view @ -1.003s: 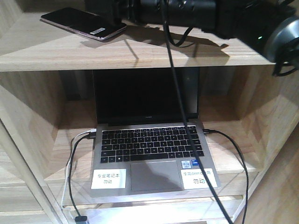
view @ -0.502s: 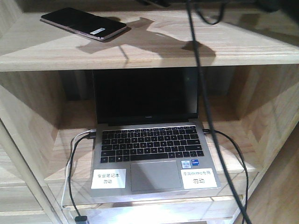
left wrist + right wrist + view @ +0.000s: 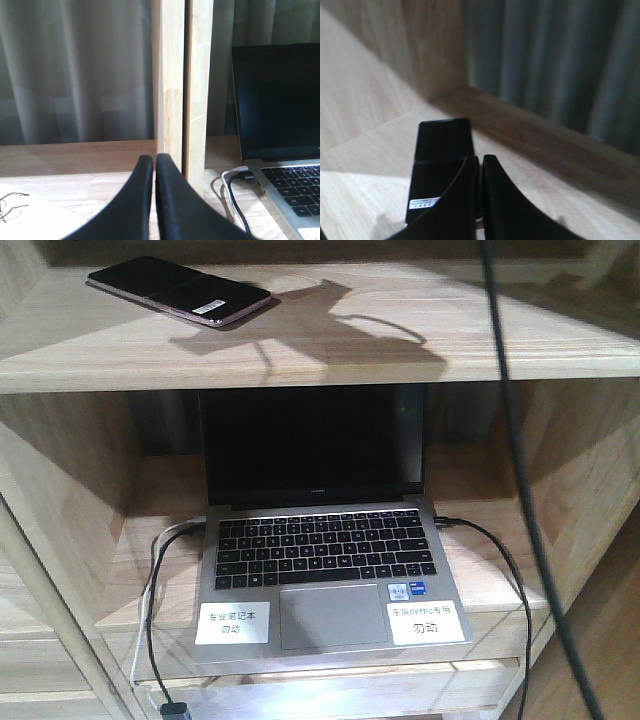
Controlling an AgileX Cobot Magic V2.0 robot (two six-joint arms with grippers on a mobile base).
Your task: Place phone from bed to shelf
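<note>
A: Front-facing view: the phone (image 3: 178, 289) lies flat on the shelf (image 3: 330, 345), glossy black, creased across the middle, pinkish-gold edge, white sticker near one end.

B: And the compartment below?

A: An open silver laptop (image 3: 325, 550), cables either side. Pale grained wood all round.

B: The tools?

A: Right tool (image 3: 480, 165) above the phone, fingers pressed together, empty. Left tool (image 3: 154, 162) likewise closed.
</note>
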